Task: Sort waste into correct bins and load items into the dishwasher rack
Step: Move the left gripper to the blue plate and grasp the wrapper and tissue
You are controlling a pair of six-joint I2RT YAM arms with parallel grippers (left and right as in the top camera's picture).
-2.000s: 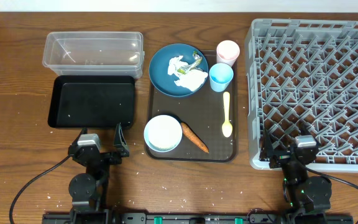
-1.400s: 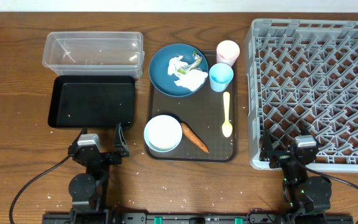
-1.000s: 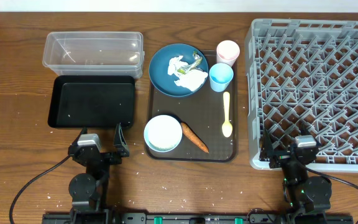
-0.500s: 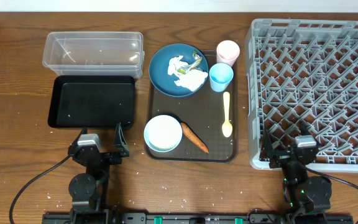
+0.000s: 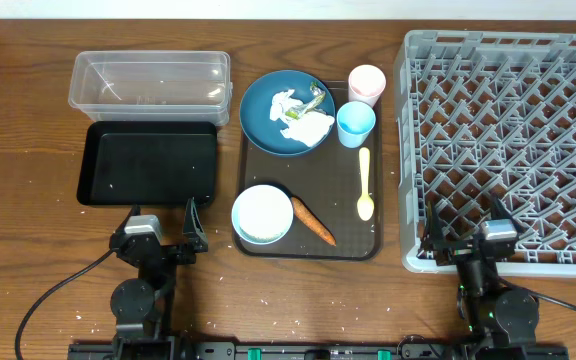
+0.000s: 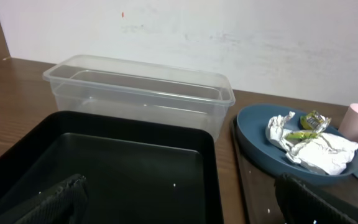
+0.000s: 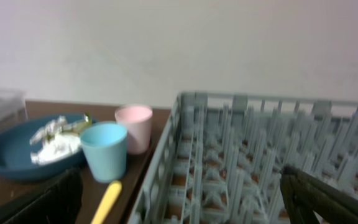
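Both claws spread wide, empty, along the table's [image 5: 28,250] near edge: left gripper [image 5: 161,217] by the black tray [image 5: 148,165], right gripper [image 5: 463,224] at the dishwasher rack [image 5: 508,100] (overlapping its rim).

Soft, even light casts only faint shadows overhead; the right wrist view is blurred, the left sharper.

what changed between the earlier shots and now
The right tool rose slightly at the near edge of the dishwasher rack, its jaws open and empty. Nothing was taken hold of or let go. The left tool stayed put, open. Everything on the brown tray, the clear tub and the black tray lie as before.
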